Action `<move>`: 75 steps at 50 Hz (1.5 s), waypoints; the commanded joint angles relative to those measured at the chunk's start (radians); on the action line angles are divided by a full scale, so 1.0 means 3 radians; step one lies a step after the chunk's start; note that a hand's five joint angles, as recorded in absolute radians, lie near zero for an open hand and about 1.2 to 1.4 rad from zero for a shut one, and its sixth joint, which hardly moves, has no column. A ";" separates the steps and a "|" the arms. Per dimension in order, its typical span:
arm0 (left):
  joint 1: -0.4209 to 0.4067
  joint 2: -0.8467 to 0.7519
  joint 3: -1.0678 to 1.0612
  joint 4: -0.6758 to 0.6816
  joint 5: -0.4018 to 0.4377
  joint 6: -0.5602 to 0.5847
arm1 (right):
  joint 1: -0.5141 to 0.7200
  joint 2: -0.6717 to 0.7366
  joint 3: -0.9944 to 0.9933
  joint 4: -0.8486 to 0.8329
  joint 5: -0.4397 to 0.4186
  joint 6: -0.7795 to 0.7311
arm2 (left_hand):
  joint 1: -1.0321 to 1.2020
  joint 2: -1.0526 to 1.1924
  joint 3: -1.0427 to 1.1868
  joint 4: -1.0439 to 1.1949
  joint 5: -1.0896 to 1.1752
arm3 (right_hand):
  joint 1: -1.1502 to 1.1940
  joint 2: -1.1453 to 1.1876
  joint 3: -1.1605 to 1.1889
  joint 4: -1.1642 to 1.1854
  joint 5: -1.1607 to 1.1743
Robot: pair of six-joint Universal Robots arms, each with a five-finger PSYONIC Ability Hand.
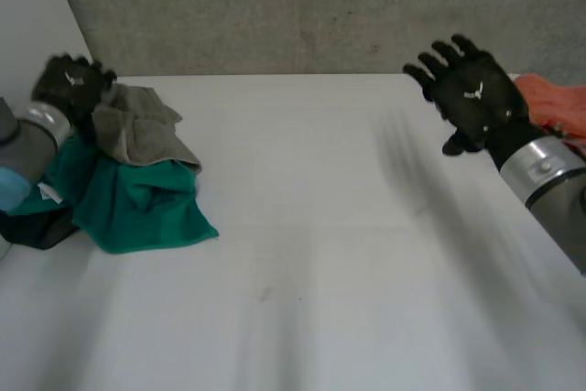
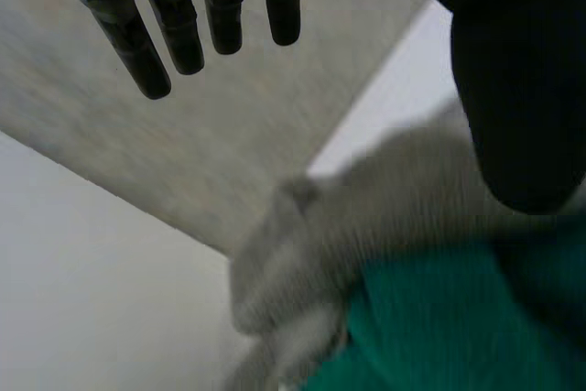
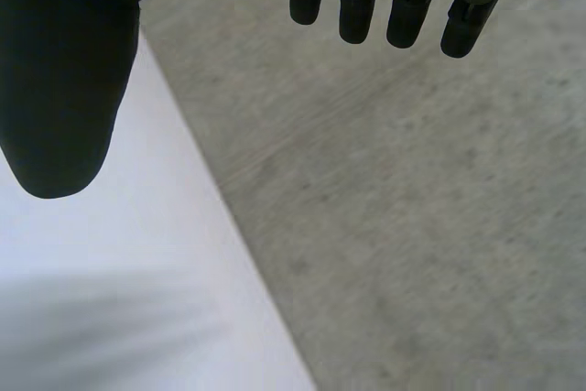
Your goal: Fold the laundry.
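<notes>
Over at the far left of the bench point(image 1: 320, 226) sits the laundry, a loose heap: a grey cloth point(image 1: 137, 125) crumpled on top at the far side, a green cloth point(image 1: 137, 203) spilling out beneath it toward the middle of the bench, and a dark cloth point(image 1: 37, 229) tucked under the green one at the heap's outer edge, just beside the left arm. The left hand point(image 1: 73, 82) is up at the far outer corner of the heap, right by the grey cloth. Its wrist view shows the fingers point(image 2: 174, 34) straight and released, pointing off past the cloth toward the grey wall point(image 1: 302, 6), with the thumb point(image 2: 522, 89) standing apart over the grey cloth and the green one just beyond it. Nothing is gripped there, and whether the palm touches the cloth cannot be told. Now across to the other side: the right hand point(image 1: 476, 96) is lifted above the far right part of the bench, palm facing down the bench, fingers spread wide and released, holding nothing at all. From its own wrist, the fingers point(image 3: 359, 6) hang straight and the thumb point(image 3: 64, 80) is well apart from them, with bare white bench and the grey wall beyond. Just behind that hand, at the far right edge of the bench, lies an orange cloth point(image 1: 558, 107), bunched up and partly hidden by the hand and forearm. The two hands are well apart, with the wide middle of the bench between them.
</notes>
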 commanded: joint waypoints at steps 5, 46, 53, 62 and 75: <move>0.0202 -0.0776 0.0444 0.0390 0.0396 -0.0046 | -0.0044 0.0016 0.0282 0.0007 0.0017 -0.0293 | 0.3837 0.3838 0.3848 0.3852 0.3892 | -0.0160 -0.0131 -0.0108 -0.0106 -0.0140; -0.2411 -0.0203 -0.0231 0.0574 -0.0565 -0.1018 | -0.0228 -0.0270 0.0287 0.0543 0.0390 -0.0253 | 0.0466 0.0467 0.0477 0.0481 0.0521 | -0.0160 -0.0131 -0.0108 -0.0106 -0.0140; -0.2400 0.0451 -0.0562 0.0538 -0.0708 -0.0895 | -0.0253 -0.0280 0.0053 0.1156 0.0436 -0.0033 | 0.0219 0.0220 0.0231 0.0235 0.0275 | -0.0160 -0.0131 -0.0108 -0.0106 -0.0140; -0.2375 0.1213 -0.1589 0.0544 -0.1030 -0.0936 | -0.0233 -0.0219 -0.0514 0.2327 0.0334 0.0876 | 0.0678 0.0678 0.0689 0.0693 0.0733 | -0.0160 -0.0131 -0.0108 -0.0106 -0.0140; -0.2416 0.1009 -0.2087 0.0886 -0.0811 -0.1304 | 0.0033 0.0609 -0.1205 0.2497 0.0134 0.1000 | 0.0640 0.0641 0.0652 0.0656 0.0696 | 0.0305 0.0334 0.0357 0.0359 0.0325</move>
